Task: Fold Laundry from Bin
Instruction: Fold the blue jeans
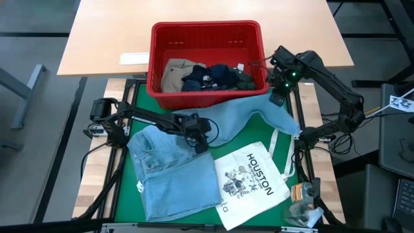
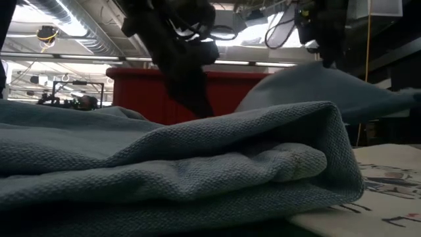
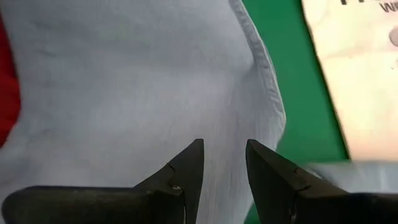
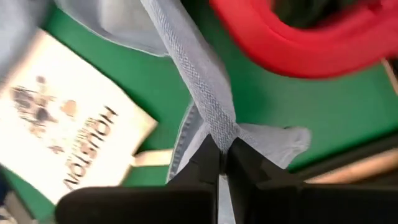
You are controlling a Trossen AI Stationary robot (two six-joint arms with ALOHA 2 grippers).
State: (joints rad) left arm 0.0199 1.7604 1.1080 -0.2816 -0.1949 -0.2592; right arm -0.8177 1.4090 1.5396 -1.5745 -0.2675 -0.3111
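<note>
Light blue denim garment (image 1: 194,155) sprawls over my green worktop (image 1: 255,133) before the red bin (image 1: 207,32). My right end effector (image 4: 222,155) is clenched on its corner near the bin; my left end effector (image 3: 222,163) hovers parted above the middle. I judge we're folding; next, bring the lifted corner left over the garment.

Light blue garment (image 1: 194,152) spread on green mat, one corner lifted; red bin (image 1: 207,39) holds tan, navy, green pieces (image 1: 207,76).
</note>
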